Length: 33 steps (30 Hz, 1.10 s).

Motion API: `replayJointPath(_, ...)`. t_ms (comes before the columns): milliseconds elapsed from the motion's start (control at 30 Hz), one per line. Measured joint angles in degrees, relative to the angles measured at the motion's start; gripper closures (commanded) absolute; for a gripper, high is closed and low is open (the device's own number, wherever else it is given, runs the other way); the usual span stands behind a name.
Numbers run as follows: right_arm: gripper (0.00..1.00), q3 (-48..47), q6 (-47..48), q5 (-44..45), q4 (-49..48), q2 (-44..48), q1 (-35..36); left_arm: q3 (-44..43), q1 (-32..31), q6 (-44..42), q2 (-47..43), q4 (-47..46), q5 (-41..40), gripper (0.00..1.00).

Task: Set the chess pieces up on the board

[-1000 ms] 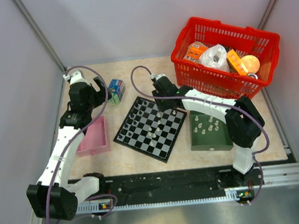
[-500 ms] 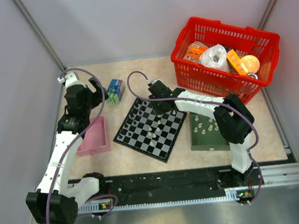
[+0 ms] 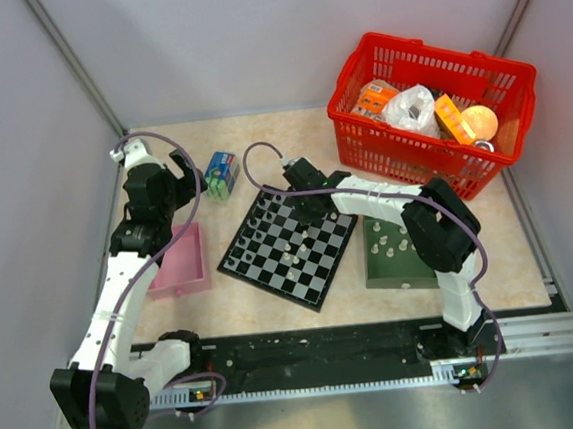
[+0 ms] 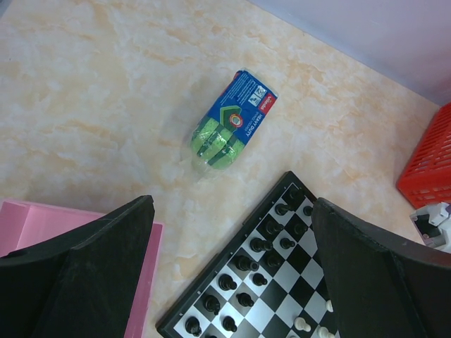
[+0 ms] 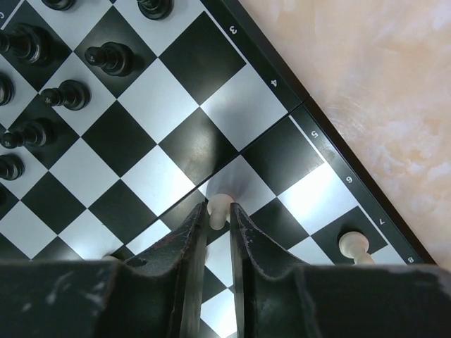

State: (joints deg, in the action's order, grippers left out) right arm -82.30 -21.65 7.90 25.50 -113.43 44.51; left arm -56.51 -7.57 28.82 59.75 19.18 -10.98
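The board [image 3: 271, 261] lies mid-table, turned diagonally. Dark chess pieces [image 4: 261, 245] fill its two left rows, and a few pale chess pieces [image 3: 287, 247] stand on its middle squares. My right gripper [image 5: 219, 209] is low over the board's far right part. Its fingers press both sides of a pale chess piece [image 5: 220, 204] that stands on a white square. Another pale piece [image 5: 352, 244] stands near the board's edge. My left gripper [image 4: 232, 204] hangs open and holds nothing, above the table by the board's left corner. In the top view it [image 3: 188, 173] is far left.
A green tray [image 3: 405, 282] holding more pale pieces sits right of the board. A pink tray [image 3: 182, 282] lies to the left. A blue-green packet [image 4: 232, 121] rests beyond the board's left corner. A red basket [image 3: 432, 162] of items stands at the back right.
My right gripper moved down over the board's far part and its jaws narrowed onto the pale piece. The left arm shifted slightly left, then held still.
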Motion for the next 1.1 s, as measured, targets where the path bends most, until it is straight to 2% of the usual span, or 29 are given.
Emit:
replayJointPath(100, 0.87, 0.0, 0.0, 0.3, 0.0, 0.0, 0.0, 0.0, 0.0, 0.0, 0.0, 0.0, 0.0, 0.01)
replayJointPath(333, 0.87, 0.9, 0.0, 2.8, 0.1, 1.1, 0.0, 0.0, 0.0, 0.0, 0.0, -0.1, 0.1, 0.01)
replayJointPath(700, 0.87, 9.5, -1.6, 5.6, -0.2, 11.6, 0.0, 0.1, 0.2, 0.3, 0.0, -0.4, 0.9, 0.01)
replayJointPath(1100, 0.87, 11.8, -2.4, 5.6, -0.2, 12.0, -0.4, 0.2, 0.3, 0.5, 0.0, -0.8, 1.1, 0.01)
